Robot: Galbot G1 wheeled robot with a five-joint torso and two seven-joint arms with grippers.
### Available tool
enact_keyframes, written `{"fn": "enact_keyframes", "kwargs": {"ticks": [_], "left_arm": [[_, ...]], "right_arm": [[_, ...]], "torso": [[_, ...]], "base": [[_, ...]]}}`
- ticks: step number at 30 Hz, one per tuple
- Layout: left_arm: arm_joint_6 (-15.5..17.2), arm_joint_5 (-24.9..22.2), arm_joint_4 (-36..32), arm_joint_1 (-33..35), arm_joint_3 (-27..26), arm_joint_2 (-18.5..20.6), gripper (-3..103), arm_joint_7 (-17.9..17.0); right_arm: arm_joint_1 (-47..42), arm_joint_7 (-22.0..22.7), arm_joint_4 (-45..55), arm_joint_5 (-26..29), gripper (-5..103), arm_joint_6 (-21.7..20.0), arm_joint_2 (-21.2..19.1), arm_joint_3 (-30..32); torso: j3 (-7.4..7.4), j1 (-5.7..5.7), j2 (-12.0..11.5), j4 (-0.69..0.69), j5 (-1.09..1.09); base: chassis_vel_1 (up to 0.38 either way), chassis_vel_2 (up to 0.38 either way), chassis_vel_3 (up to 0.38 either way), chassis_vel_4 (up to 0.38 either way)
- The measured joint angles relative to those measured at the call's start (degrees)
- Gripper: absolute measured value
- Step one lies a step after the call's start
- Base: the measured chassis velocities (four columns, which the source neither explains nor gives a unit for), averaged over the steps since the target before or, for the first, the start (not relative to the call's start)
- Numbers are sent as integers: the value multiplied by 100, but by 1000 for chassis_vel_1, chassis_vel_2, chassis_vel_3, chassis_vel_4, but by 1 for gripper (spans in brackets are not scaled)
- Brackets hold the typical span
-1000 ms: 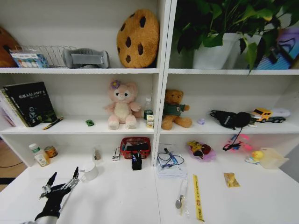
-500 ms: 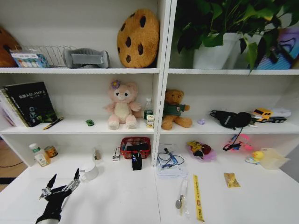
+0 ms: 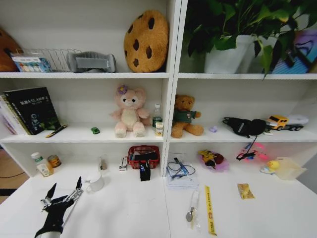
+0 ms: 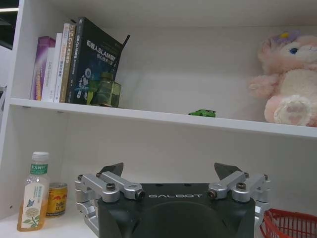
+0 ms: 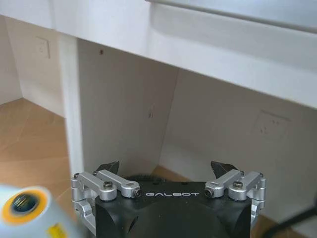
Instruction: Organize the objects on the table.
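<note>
1. The black left gripper with silver linkages (image 3: 63,191) is hovering well above the near left part of the long white table (image 3: 129,213), its two dark fingertips spread wide apart and gripping nothing.
2. Just beyond that gripper and slightly to its right, a white ceramic mug (image 3: 95,182) is standing upright on the table.
3. Farther ahead and to the gripper's left, a clear drink bottle with a green label (image 4: 33,198) and a small orange can (image 4: 57,199) are standing side by side at the back of the table.
4. Above and ahead of the gripper, on the white shelf (image 4: 163,118), the tiny green toy car (image 4: 202,113) is sitting between a row of leaning books (image 4: 74,62) and a pink plush bear (image 4: 290,82).
5. Well off to the gripper's right, a long yellow ruler (image 3: 209,209) is lying flat on the table.
6. The black right gripper (image 5: 168,171) is hanging below the table's edge, fingertips likewise spread and empty, facing white panels and a wooden floor (image 5: 29,139).
</note>
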Motion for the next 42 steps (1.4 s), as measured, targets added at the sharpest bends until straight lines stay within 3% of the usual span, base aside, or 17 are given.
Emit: {"fn": "enact_keyframes", "kwargs": {"ticks": [9,17,23,33,42], "left_arm": [[-67,140,11,3,100,-54,100,29],[-91,165,7,3,132,-62,100,34],[-173,176,153,-34,178,-129,100,57],[-190,50,280,-95,95,-93,100,54],[-244,-54,312,-16,1,-121,100,113]], "right_arm": [[-1040,-35,633,-63,100,82,47,534],[-1917,198,1599,-203,100,86,41,757],[-3043,697,3058,-360,100,92,51,1303],[-4055,893,4679,-383,100,93,101,1833],[-4129,1055,5818,-314,100,84,392,2086]], "torso": [[0,0,0,3,0],[0,0,0,2,-1],[0,-1,0,2,0],[1,0,0,2,-1],[1,0,0,3,-1]], "base": [[0,0,0,0],[0,0,0,0],[0,0,0,0],[0,0,0,0],[0,0,0,0]]}}
